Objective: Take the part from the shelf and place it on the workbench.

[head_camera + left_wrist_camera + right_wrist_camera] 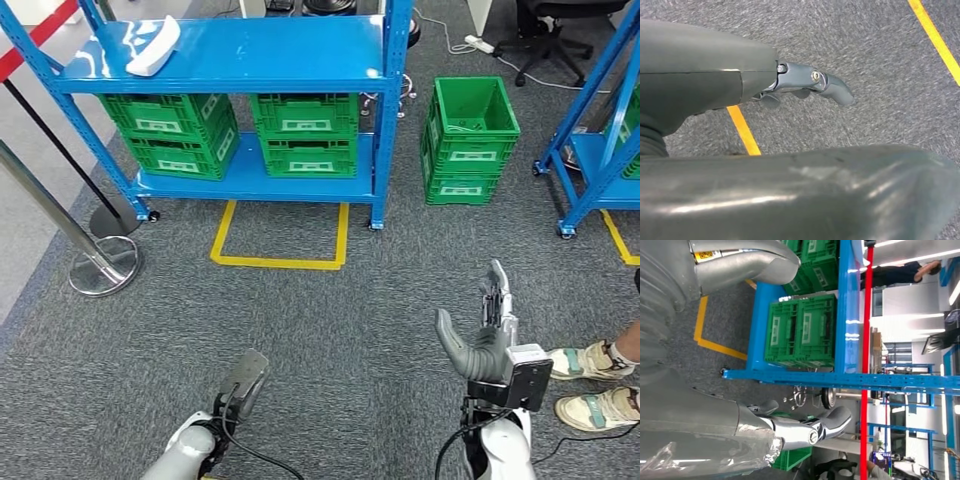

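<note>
While both arms hang low over grey carpet, the right hand (487, 335) is raised with fingers spread and thumb out, holding nothing. The left hand (243, 385) points down at the floor, fingers extended and close together, also empty. Ahead stands a blue shelf (226, 55) on wheels, and the white part (153, 46) lies on its top level near the left end. Green crates (306, 132) fill the lower level, and a stack of green crates (468, 140) sits on the floor beside the shelf. Someone's sandalled feet (596, 385) stand just right of the right hand.

No legible text or labels
</note>
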`<action>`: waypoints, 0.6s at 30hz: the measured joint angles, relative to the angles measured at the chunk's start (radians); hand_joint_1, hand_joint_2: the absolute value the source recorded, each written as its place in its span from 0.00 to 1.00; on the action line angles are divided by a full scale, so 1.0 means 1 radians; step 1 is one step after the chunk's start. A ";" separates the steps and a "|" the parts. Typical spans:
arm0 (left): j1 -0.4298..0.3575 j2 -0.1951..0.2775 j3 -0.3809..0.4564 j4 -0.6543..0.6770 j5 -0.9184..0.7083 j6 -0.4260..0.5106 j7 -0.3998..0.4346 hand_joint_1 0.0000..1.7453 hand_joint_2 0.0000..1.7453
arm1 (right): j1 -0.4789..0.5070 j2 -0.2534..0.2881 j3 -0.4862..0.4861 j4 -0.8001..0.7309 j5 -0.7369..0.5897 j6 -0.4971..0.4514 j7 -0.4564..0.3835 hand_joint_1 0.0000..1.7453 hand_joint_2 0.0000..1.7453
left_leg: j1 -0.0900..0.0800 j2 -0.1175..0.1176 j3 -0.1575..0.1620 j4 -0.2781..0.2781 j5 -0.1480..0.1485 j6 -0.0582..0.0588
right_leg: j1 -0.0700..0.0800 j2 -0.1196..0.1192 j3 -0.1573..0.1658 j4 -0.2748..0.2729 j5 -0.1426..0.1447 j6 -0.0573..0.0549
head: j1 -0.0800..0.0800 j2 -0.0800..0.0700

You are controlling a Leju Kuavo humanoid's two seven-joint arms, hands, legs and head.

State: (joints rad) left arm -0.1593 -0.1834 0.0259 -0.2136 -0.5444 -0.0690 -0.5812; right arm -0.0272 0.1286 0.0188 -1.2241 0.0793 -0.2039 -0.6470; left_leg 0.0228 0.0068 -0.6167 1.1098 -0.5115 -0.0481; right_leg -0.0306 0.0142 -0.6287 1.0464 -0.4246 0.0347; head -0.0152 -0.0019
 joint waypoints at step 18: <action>0.004 0.000 0.000 0.000 -0.003 0.006 0.003 0.00 0.00 | -0.002 0.000 0.015 0.018 0.000 0.012 0.012 0.00 0.00 | -0.019 -0.006 0.007 -0.103 0.098 0.058 | 0.009 -0.005 -0.130 0.266 -0.129 0.037 | 0.011 0.000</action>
State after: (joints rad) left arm -0.1557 -0.1838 0.0258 -0.2136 -0.5474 -0.0629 -0.5784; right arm -0.0291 0.1286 0.0338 -1.2064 0.0790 -0.1921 -0.6351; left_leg 0.0034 0.0004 -0.6098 1.0066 -0.4138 0.0101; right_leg -0.0217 0.0095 -0.7587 1.3123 -0.5537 0.0713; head -0.0037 -0.0019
